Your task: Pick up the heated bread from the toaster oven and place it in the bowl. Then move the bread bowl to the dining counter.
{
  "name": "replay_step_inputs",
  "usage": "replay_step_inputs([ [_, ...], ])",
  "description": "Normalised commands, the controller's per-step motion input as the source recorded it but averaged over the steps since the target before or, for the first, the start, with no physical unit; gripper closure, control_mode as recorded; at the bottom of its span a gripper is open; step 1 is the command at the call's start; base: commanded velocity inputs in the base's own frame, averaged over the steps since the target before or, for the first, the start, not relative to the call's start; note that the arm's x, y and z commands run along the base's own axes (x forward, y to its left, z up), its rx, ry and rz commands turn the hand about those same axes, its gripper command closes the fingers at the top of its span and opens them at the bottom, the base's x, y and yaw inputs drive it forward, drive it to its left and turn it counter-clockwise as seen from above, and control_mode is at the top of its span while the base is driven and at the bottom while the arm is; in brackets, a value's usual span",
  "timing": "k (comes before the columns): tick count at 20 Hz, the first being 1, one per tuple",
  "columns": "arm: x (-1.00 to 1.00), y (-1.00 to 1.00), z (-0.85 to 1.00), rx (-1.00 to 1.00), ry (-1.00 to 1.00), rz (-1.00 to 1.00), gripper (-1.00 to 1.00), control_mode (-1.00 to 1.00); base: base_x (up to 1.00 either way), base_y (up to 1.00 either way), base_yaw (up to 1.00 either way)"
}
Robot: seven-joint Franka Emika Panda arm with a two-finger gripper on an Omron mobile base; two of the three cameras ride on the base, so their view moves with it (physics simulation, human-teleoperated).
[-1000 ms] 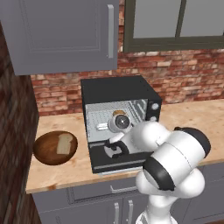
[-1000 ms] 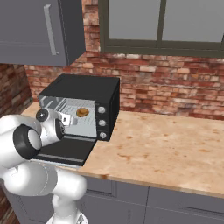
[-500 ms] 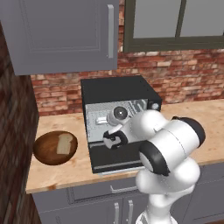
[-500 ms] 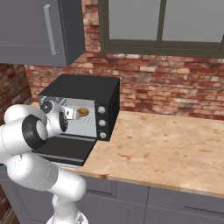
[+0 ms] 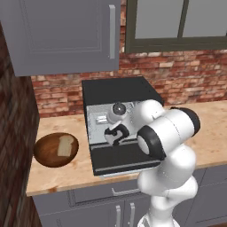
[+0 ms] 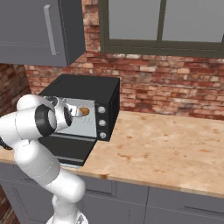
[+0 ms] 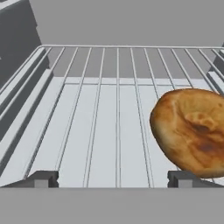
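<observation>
Early stage: heated bread (image 7: pixel 192 131) sits ungrasped on toaster oven (image 6: pixel 83 94) rack; fingers (image 7: pixel 111 178) spread wide, empty; bowl (image 5: pixel 46 153) loading and dining-counter move remain.

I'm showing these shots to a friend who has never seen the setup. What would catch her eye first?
Probably the white arm reaching into the open toaster oven on the counter, its open gripper just short of the golden bread lying on the wire rack. Next, the brown bowl on the counter left of the oven, with a pale slice in it.
</observation>
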Motion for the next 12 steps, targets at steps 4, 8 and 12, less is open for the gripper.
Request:
replay_step_inputs([
  [4,0.14,0.00,-0.39,0.00,0.10,0.00,-1.00,-1.00,0.00,0.00,0.00],
  [8,-0.36,0.00,-0.29,0.00,0.07,0.00,-1.00,-1.00,0.00,0.00,0.00],
  [12,-0.93,0.02,-0.21,-0.05,0.10,0.00,-1.00,-1.00,0.00,0.00,0.00],
])
